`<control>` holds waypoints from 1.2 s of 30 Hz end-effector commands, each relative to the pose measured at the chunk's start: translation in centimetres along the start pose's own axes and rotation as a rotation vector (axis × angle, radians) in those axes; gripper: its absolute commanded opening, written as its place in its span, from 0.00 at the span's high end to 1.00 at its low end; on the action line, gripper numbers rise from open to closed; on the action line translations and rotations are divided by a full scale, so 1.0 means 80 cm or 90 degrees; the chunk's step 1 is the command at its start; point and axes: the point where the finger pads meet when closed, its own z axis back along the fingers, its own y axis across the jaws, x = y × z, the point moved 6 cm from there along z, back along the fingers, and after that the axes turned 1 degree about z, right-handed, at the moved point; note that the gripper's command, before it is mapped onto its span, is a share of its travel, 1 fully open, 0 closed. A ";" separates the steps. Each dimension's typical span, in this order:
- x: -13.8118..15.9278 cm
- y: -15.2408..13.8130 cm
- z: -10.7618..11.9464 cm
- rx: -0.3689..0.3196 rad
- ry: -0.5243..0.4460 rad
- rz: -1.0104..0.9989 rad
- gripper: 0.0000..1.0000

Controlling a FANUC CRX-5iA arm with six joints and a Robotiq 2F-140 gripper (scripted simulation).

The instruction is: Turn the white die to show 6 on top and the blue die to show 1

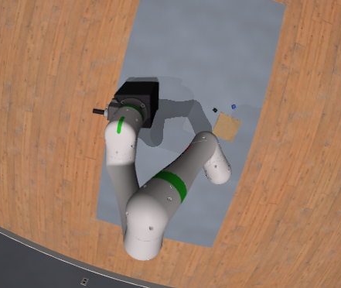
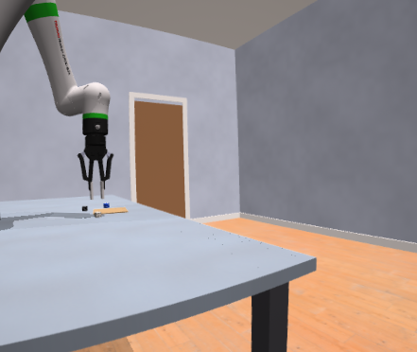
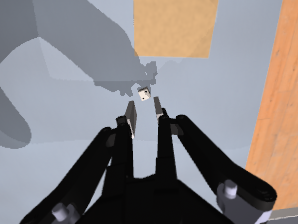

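The white die lies on the grey table just off the near edge of the tan mat; it also shows in the exterior view. My gripper hangs above the white die with its fingers a narrow gap apart and nothing between them; it stands a short way above the table. The black die and the blue die lie on the table beyond the mat, off it. The arm hides the gripper and the white die in the overhead view.
The robot's black base stands at the table's left side. The table's long edge runs close to the right of the mat. A door is in the far wall.
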 end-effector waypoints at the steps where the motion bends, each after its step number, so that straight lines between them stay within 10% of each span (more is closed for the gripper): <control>1: 0.000 0.000 -0.007 0.001 0.000 0.000 0.79; 36: 0.000 0.000 -0.049 0.001 0.000 0.000 0.79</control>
